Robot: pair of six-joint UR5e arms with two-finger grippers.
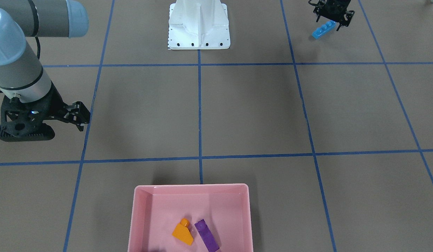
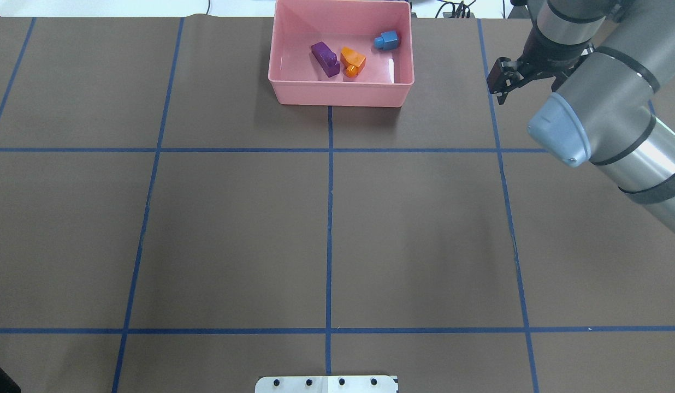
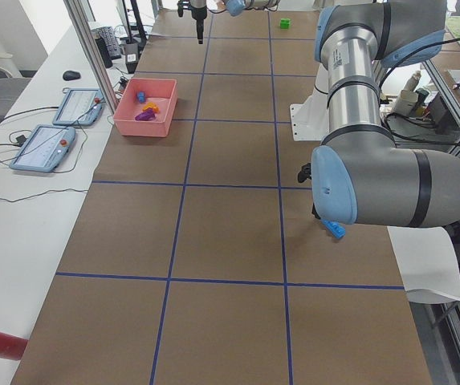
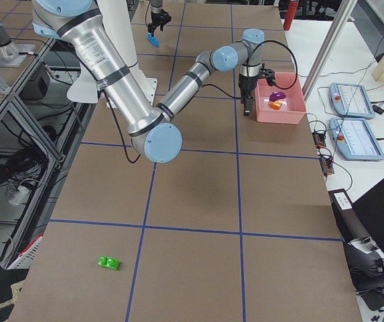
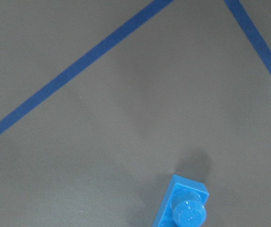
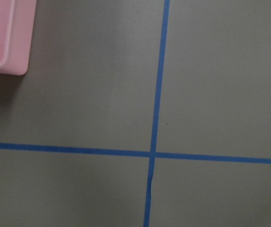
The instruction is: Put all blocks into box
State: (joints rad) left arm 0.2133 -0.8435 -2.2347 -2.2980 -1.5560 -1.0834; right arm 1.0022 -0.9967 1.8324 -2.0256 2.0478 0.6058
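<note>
The brown table (image 2: 234,234), taped into a blue grid, fills every view. In the overhead view the right arm (image 2: 605,109) comes in from 3 o'clock and reaches toward 1 o'clock. The left arm (image 3: 374,120) bulks large in the left side view, bent down over the table. The white base (image 1: 199,31) stands at 12 o'clock in the front-facing view.

The pink box (image 2: 340,101) sits on the table at 12 o'clock in the overhead view, at the far edge, straddling the middle tape line. The right gripper (image 2: 498,87) hangs above bare table at 3 o'clock from the box, near it but apart. It carries nothing, and its fingers are wide open. The left gripper (image 1: 330,21) is at 1 o'clock in the front-facing view, open above the long blue block (image 1: 323,29), which rests on the table beneath it.

Inside the box the long purple block (image 2: 325,59) lies near the middle. The orange block (image 2: 352,60) lies just beside it at 3 o'clock. The small blue block (image 2: 388,40) lies toward the 1 o'clock corner, apart from both. The green block (image 4: 108,263) lies on the table at 7 o'clock in the right side view, well apart from the box.
</note>
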